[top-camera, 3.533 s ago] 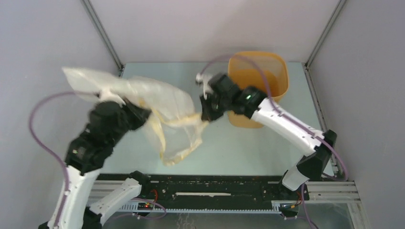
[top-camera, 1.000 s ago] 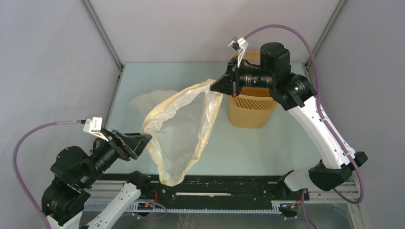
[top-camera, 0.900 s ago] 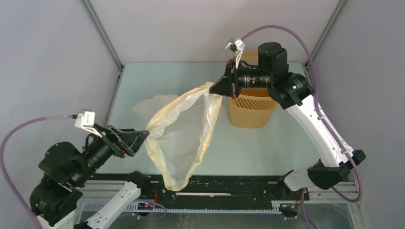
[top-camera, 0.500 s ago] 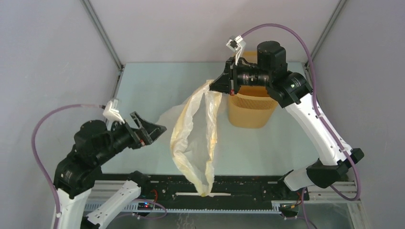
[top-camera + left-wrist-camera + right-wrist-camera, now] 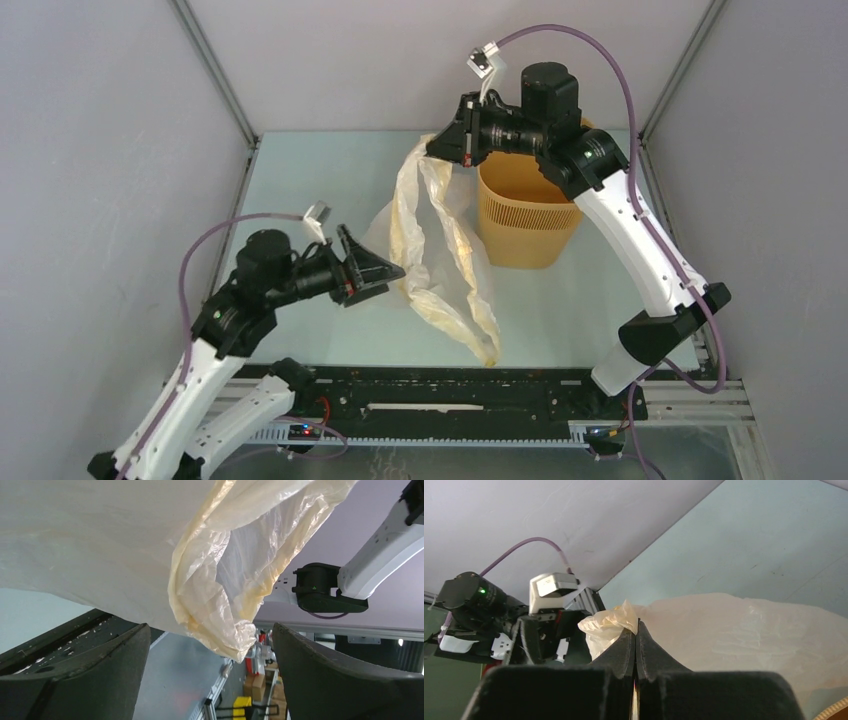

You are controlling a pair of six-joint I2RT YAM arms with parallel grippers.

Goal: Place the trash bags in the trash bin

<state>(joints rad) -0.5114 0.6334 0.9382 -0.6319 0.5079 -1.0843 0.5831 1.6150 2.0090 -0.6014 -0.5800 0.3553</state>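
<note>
A pale yellow translucent trash bag [image 5: 440, 255] hangs from my right gripper [image 5: 432, 146], which is shut on its top edge, high up and just left of the trash bin [image 5: 530, 215]. The bin is an orange-tan mesh wastebasket standing upright at the back right of the table. In the right wrist view the fingertips [image 5: 636, 630] pinch the bag's crumpled edge [image 5: 606, 625]. My left gripper [image 5: 385, 270] stands open beside the hanging bag's left side. The bag [image 5: 210, 580] hangs above and between its spread fingers [image 5: 85, 680], with nothing gripped.
The pale green table [image 5: 300, 190] is walled by grey panels left, right and behind. A black rail [image 5: 450, 390] runs along the near edge. The bag's lower tip [image 5: 490, 352] hangs in the air above the table near that rail.
My right gripper has lifted the bag higher and further back, toward the bin. The left gripper has let go of the bag, opened, and moved right toward the hanging bag.
</note>
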